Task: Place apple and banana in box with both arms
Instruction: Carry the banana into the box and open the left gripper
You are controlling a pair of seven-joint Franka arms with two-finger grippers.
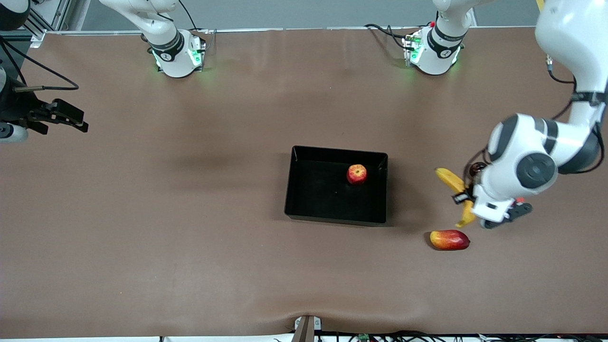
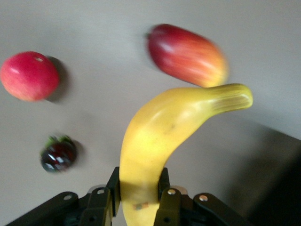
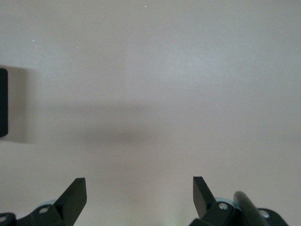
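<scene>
Apple (image 1: pixel 356 174) inside box (image 1: pixel 304 209). Banana (image 1: pixel 457 193) clamped in left end effector (image 1: pixel 464 198), above bench (image 1: pixel 190 228), beside box. Right end effector (image 1: pixel 71 118) spread wide, waiting above bench edge. No legible writing.

A brown mat (image 1: pixel 190 213) is spread over the whole table, lightly creased near the front edge. A grey floor strip (image 1: pixel 308 14) is seen above the table's upper edge. Cables (image 1: pixel 403 336) are strung along the lower edge, where a small bracket (image 1: pixel 306 325) is fixed
</scene>
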